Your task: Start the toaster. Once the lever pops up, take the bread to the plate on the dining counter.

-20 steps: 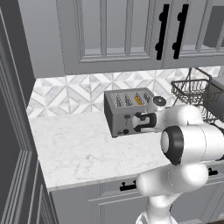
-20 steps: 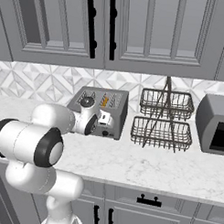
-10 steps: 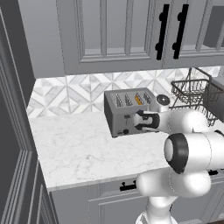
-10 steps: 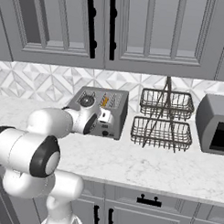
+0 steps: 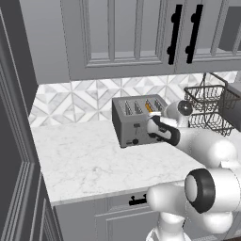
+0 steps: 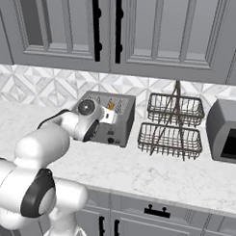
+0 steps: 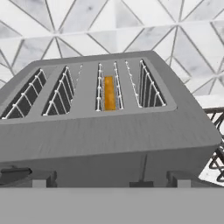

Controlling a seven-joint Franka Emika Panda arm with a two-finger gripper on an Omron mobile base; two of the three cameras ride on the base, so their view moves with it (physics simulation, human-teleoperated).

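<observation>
One piece of bread (image 7: 109, 92) sits in the toaster's (image 7: 109, 131) third slot, at 12 o'clock from the gripper (image 5: 155, 128), whose jaws stand wide apart, grasping nothing.

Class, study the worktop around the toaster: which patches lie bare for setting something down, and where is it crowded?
Bare marble runs from the toaster to the worktop's end at the tall dark cabinet, and along the front edge. It is crowded between the toaster and the wire baskets, and where the gripper is at the toaster's front.
</observation>
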